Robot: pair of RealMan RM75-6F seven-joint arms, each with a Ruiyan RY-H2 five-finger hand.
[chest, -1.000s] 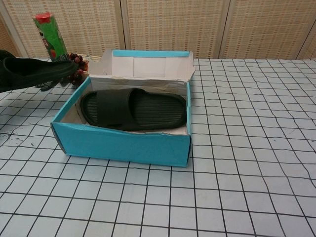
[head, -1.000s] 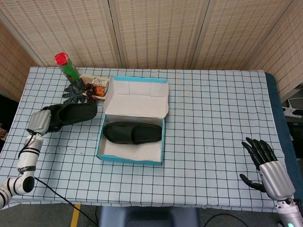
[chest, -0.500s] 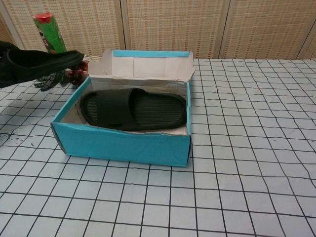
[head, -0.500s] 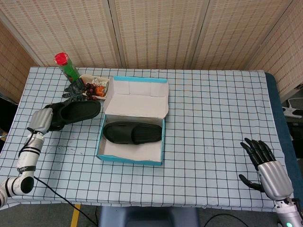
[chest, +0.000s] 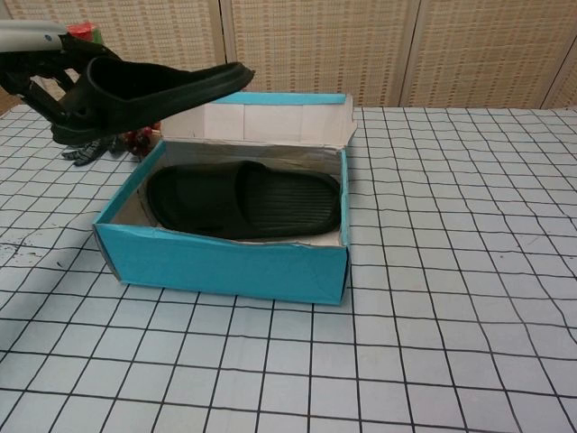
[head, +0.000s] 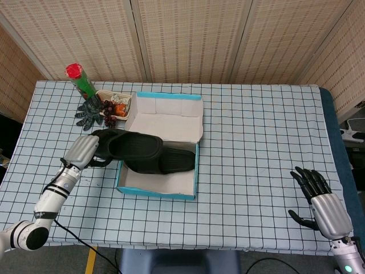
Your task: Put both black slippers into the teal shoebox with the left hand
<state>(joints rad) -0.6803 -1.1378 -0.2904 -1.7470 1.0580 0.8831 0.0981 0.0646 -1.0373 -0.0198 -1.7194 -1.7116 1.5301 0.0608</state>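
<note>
My left hand (head: pixel 84 150) grips the toe end of a black slipper (head: pixel 132 147) and holds it in the air over the left part of the teal shoebox (head: pixel 154 192). In the chest view that slipper (chest: pixel 153 86) hangs tilted, its right end higher, above the box's (chest: pixel 225 266) left rear corner, with the left hand (chest: pixel 45 77) at the frame's top left. The other black slipper (chest: pixel 248 200) lies flat inside the box. My right hand (head: pixel 322 202) is held open above the table's near right corner, far from the box.
Behind the box to the left stand a green can with a red lid (head: pixel 80 80), a dark glove (head: pixel 88 111) and a small tray of odds and ends (head: pixel 114 105). The box's white lid (head: pixel 166 117) stands open at the back.
My left hand has lifted the slipper from the table at the left and carried it right, over the box's left side. The right hand has not moved.
</note>
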